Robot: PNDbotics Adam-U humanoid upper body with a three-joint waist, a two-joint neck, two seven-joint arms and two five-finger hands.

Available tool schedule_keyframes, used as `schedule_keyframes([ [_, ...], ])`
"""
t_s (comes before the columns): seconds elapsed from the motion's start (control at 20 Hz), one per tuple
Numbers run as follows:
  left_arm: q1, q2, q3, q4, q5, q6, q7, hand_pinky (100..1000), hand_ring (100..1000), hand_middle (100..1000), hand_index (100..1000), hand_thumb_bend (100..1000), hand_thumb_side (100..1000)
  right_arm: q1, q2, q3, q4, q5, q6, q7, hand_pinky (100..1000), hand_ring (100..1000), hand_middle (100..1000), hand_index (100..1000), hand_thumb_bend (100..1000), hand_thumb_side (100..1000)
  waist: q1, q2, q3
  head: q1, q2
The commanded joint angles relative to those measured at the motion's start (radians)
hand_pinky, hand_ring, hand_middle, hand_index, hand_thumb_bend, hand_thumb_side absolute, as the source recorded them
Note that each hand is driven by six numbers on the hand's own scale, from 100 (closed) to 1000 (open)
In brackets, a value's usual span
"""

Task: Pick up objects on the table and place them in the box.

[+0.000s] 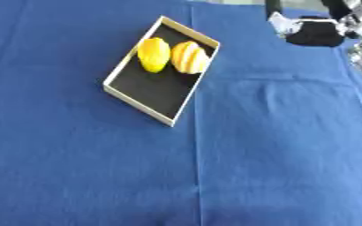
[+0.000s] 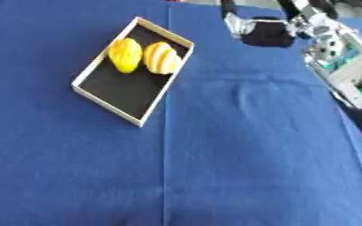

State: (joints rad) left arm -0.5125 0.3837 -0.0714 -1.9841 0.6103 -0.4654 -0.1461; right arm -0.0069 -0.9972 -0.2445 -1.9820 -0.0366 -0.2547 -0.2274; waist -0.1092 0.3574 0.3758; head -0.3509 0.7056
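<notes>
A yellow fruit and a croissant sit side by side in the box (image 1: 140, 109). Right hand (image 2: 263, 32) hovers top right; can't tell how its fingers stand.

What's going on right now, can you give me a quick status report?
Right hand up at far right, fingers unclear. Left hand out of view. A yellow fruit and a croissant already in the box. Nothing blocking on blue cloth.

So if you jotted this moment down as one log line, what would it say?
box: a yellow fruit and a croissant inside, far end | blue cloth: nothing else seen | right hand: upper right, away from box | left hand: unseen
</notes>
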Motion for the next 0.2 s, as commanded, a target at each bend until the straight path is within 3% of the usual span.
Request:
schedule_keyframes([
  [0.05, 0.01, 0.035, 0.022, -0.016, -0.023, -0.01, 0.018, 819, 824, 801, 878, 100, 641, 0.08, 0.008, -0.084, -0.018, -0.033, -0.143, -0.1, 888, 819, 710, 829, 100, 245, 0.01, -0.027, -0.023, 0.044, 0.013],
  [0.2, 0.032, 0.054, 0.038, -0.016, -0.045, -0.024, 0.039, 819, 825, 801, 878, 100, 637, 0.191, 0.079, -0.125, -0.018, -0.018, -0.282, -0.186, 884, 810, 703, 817, 100, 224, 0.019, -0.032, -0.057, 0.082, 0.017],
])
